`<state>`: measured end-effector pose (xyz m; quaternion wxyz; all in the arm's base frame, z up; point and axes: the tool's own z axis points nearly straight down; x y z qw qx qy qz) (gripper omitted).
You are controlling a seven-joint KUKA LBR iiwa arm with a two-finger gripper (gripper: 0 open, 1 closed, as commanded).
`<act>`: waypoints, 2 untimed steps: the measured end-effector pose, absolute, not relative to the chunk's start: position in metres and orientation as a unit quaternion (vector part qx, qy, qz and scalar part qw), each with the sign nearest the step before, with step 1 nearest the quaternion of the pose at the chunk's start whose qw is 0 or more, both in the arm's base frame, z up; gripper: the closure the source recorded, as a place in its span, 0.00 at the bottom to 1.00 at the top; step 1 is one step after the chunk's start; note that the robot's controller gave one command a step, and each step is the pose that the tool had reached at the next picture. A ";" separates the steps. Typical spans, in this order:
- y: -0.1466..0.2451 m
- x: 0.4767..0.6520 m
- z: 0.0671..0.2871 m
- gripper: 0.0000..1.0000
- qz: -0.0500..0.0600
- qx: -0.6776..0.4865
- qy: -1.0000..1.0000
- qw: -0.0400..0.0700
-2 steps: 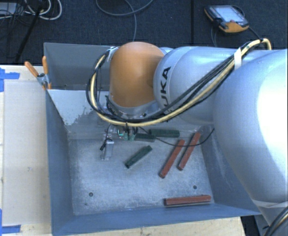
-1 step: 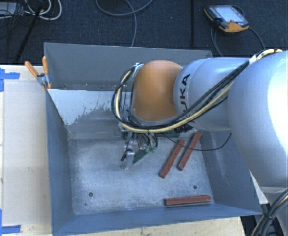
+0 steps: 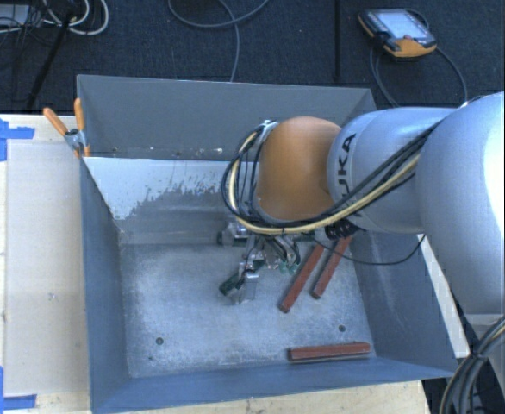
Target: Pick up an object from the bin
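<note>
My gripper (image 3: 242,281) reaches down under the arm's orange cover to the bin floor, a little right of the bin's middle. Just to its right lie two reddish-brown sticks side by side, both slanting up to the right: the nearer stick (image 3: 297,281) and the second stick (image 3: 328,268). Their upper ends are hidden under the arm. The gripper stands left of the nearer stick, a small gap apart, with nothing seen in it.
A third reddish-brown stick (image 3: 328,351) lies flat along the bin's front wall at the right. The arm and its cables cover the bin's back right part. Bare grey floor stretches over the bin's left half.
</note>
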<state>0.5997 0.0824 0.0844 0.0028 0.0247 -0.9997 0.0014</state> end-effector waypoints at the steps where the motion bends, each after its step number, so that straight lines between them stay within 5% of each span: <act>1: 0.028 0.611 0.075 1.00 -0.001 0.107 -0.994 -0.007; 2: 0.028 0.611 0.075 1.00 -0.001 0.107 -0.994 -0.007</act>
